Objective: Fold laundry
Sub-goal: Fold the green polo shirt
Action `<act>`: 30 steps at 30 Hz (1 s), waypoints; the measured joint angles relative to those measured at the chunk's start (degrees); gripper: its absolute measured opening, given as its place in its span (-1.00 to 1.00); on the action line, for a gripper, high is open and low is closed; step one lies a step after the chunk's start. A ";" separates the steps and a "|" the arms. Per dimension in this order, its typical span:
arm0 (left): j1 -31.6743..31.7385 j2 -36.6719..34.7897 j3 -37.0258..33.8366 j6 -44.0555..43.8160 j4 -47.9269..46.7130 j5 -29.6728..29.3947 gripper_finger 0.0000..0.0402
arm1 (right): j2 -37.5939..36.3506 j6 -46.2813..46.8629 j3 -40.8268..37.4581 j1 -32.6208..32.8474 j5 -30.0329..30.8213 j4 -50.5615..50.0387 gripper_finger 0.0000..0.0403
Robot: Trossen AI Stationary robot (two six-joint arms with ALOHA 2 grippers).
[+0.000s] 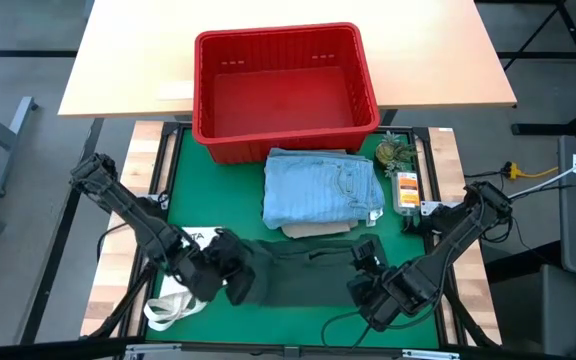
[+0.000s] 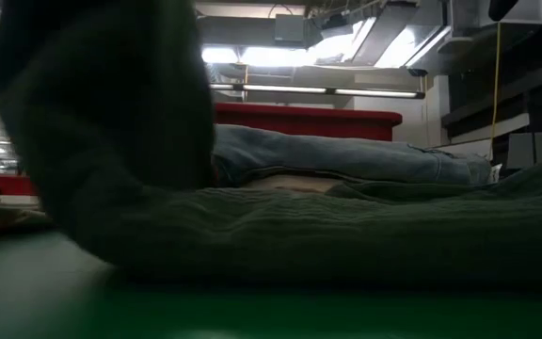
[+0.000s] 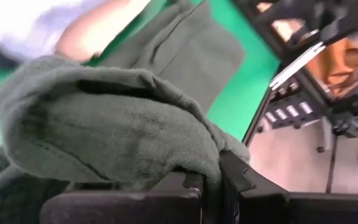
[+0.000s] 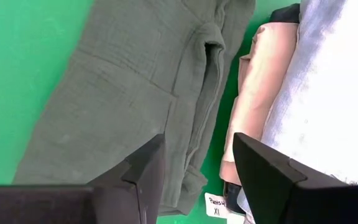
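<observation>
Two pieces, light blue piece (image 1: 323, 188) over beige piece (image 1: 318, 229), lie folded mid-frame. Dark green-grey piece (image 1: 303, 272) unfolded below; left end effector (image 1: 236, 283) pinches its edge, right end effector (image 1: 366, 262) spread above.

Robotics laboratory or workshop. Indicators: a framed worktop (image 1: 158, 175) covered by a green mat (image 1: 208, 190), a plain wooden table (image 1: 118, 60) at 12 o'clock, grey concrete floor (image 1: 18, 60), ceiling strip lights (image 2: 299, 91) and overhead ducting, and a yellow cable (image 1: 533, 174) at 3 o'clock.
</observation>
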 joint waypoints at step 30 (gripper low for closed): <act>12.65 13.58 0.00 25.37 31.26 9.81 -0.97 | 0.00 -0.02 0.02 0.00 -0.05 -0.50 -0.08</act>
